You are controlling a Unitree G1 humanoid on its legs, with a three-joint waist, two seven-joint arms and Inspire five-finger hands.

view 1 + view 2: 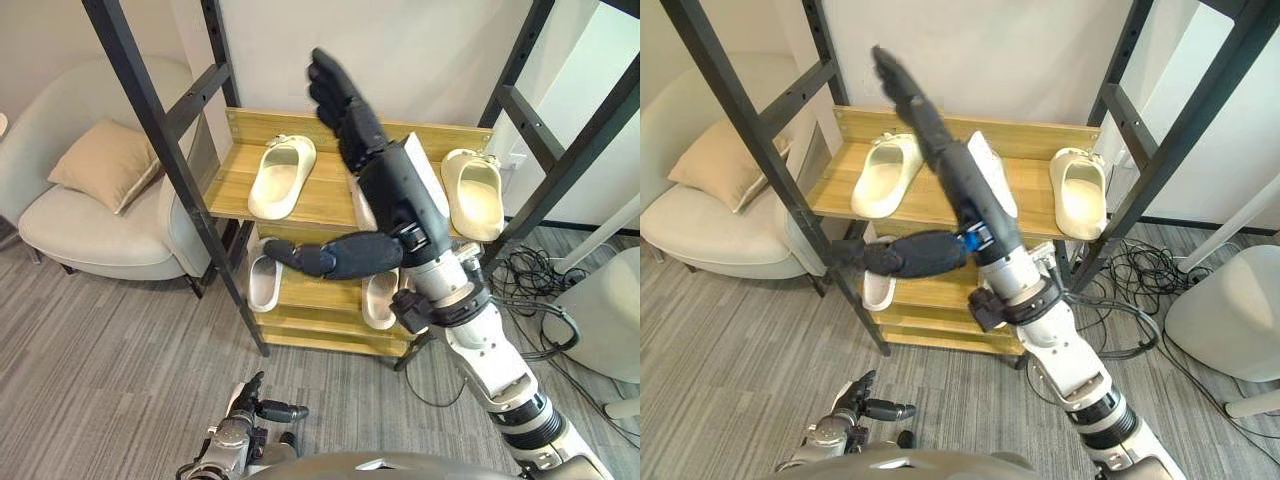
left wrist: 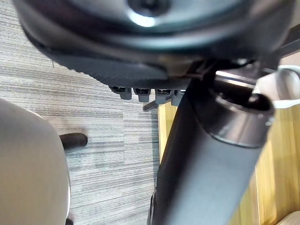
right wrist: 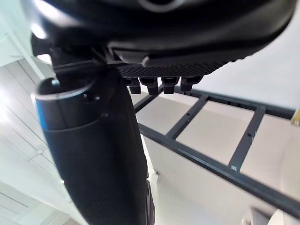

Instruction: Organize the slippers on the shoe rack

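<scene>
The shoe rack point(image 1: 325, 200) has pale wooden shelves in a black metal frame and stands against a white wall on grey striped carpet point(image 1: 100, 350). On its top shelf a cream slipper point(image 1: 282, 175) lies at the left end and another slipper point(image 1: 477, 193) at the right end, both with toes toward the wall. A third slipper point(image 1: 995, 180) sits between them, mostly hidden behind the right hand point(image 1: 390, 195), and whether the two touch cannot be told. That hand is raised in front of the top shelf with its fingers point(image 1: 335, 95) straight and spread toward the wall, the thumb point(image 1: 330, 257) sticking out sideways, holding nothing. On the lower shelf lie three more slippers, one at the left point(image 1: 264, 282) and two further right. The left hand point(image 1: 245, 410) hangs low over the carpet, fingers relaxed and empty. A light armchair point(image 1: 90, 235) with a tan cushion point(image 1: 105, 165) stands left of the rack.
</scene>
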